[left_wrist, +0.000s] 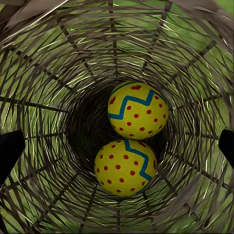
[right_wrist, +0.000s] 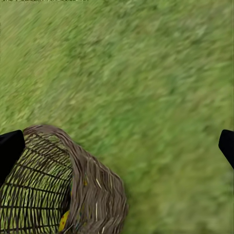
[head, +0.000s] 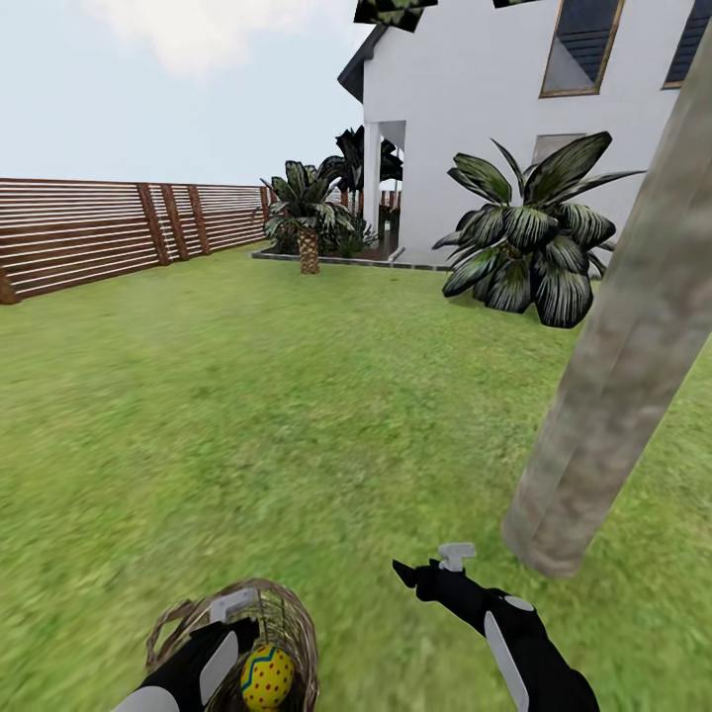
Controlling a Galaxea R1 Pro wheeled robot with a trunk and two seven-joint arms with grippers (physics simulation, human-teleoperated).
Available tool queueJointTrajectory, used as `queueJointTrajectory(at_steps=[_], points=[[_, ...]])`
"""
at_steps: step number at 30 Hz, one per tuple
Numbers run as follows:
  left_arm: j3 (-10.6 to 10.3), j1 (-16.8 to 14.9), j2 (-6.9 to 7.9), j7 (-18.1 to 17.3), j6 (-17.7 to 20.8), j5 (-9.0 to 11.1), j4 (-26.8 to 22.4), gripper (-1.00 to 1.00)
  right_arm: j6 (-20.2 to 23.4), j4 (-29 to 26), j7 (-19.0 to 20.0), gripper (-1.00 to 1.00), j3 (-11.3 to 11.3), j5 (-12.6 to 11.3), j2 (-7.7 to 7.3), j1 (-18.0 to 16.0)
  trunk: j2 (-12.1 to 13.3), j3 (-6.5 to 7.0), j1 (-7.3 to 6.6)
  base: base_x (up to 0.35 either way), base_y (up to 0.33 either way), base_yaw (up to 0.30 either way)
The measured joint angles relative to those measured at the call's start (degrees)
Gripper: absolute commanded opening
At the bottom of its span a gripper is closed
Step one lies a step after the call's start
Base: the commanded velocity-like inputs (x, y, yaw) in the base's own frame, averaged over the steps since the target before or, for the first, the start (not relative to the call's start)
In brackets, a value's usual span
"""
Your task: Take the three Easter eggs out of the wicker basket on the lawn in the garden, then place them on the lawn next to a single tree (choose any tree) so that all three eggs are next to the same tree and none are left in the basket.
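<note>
left gripper (left_wrist: 117, 146) spread wide over the wicker basket (head: 287, 608) at head view 7 o'clock, two easter eggs (left_wrist: 137, 109) inside; right gripper (right_wrist: 117, 144) released, empty over lawn (head: 297, 396); tree (head: 613, 366) at 3 o'clock; likely next: descend, pinch an egg.

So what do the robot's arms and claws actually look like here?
Both arms are glossy black with white panels along the forearm. The right claw has a black pointed finger and a pale grey one; the left claw shows a light grey finger. In the wrist views, the fingertips appear as plain black tabs. No cables or markings are visible.
</note>
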Motion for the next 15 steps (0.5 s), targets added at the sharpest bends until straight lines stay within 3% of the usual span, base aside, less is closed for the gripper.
queueJointTrajectory(at_steps=[11,15], points=[[0.04,0.00,0.01,-0.16,1.37,0.29,-0.29,1.00,0.13,-0.38,-0.31,1.00,-0.24,0.03,0.06,0.00,-4.41,-1.98,2.42,0.000,0.000,0.000],[0.08,0.00,0.08,-0.22,3.16,2.42,-0.57,1.00,0.05,-0.41,-0.35,1.00,-0.23,0.05,0.00,0.00,-6.02,-2.69,3.30,0.000,0.000,0.000]])
